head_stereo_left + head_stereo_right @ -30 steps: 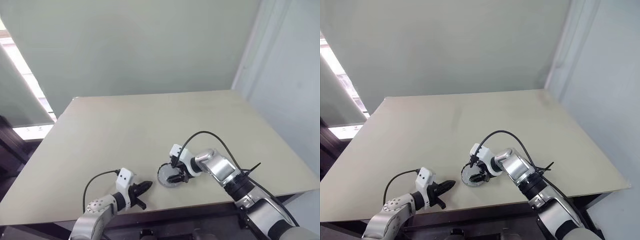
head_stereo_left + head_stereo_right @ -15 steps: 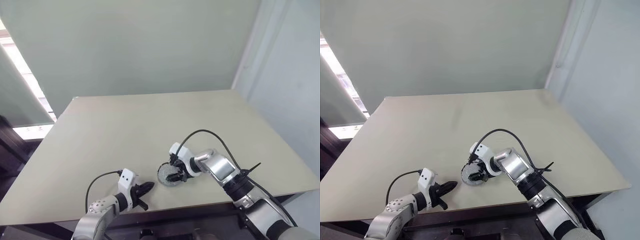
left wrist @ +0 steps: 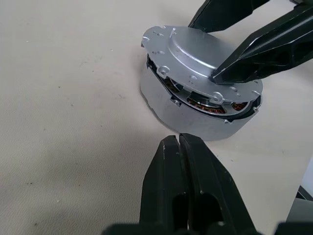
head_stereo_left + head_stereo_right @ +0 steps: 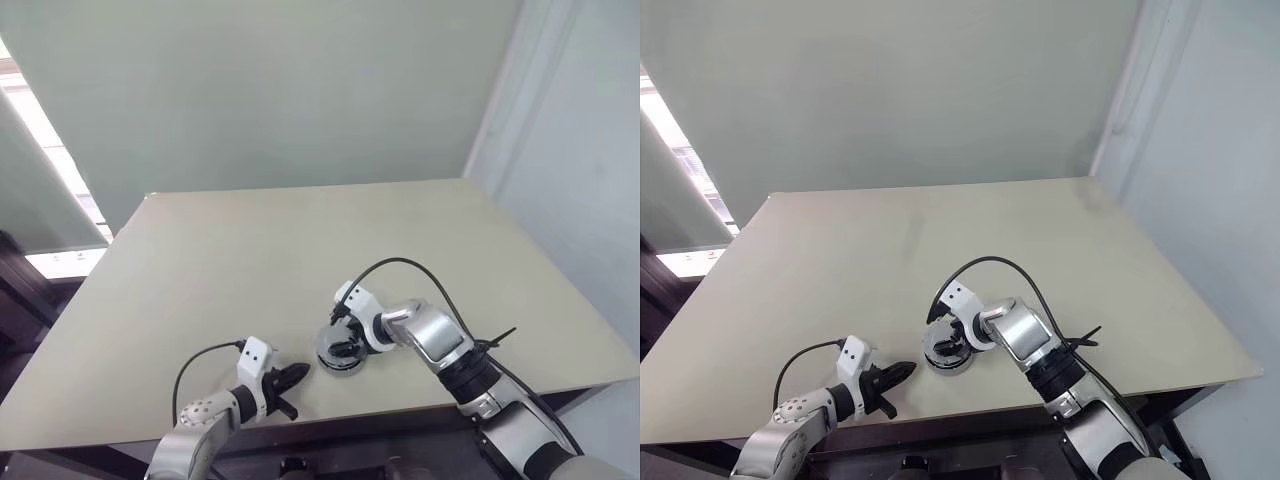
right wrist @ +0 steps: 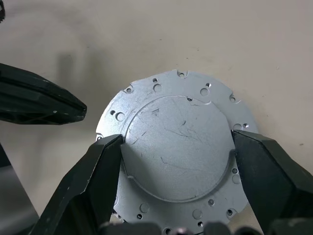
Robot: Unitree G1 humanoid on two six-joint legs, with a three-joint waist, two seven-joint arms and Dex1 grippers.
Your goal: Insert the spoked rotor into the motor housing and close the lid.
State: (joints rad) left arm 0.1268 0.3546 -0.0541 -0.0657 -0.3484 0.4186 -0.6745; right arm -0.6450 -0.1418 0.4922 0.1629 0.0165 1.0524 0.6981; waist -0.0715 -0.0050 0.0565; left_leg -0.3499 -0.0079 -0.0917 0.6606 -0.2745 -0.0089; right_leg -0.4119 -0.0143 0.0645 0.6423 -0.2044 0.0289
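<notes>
The motor housing (image 3: pixel 195 122) is a low silvery round can near the table's front edge, with coppery windings showing under its top. On it lies the lid (image 5: pixel 176 147), a silver disc with small holes and a raised centre, sitting slightly tilted. My right gripper (image 5: pixel 177 139) points down over it, its two fingers (image 5: pixel 98 171) pressed against opposite sides of the raised centre. My left gripper (image 3: pixel 177 142) is shut and empty, resting low just to the left of the housing (image 4: pixel 338 354). The spoked rotor is hidden.
The beige table (image 4: pixel 250 250) stretches bare behind and to both sides of the housing. Its front edge runs just below my left gripper (image 4: pixel 292 376). A black cable arcs above my right wrist (image 4: pixel 400 265).
My right gripper has tipped more steeply down and rolled over the lid without shifting place. My left gripper and the housing stay put.
</notes>
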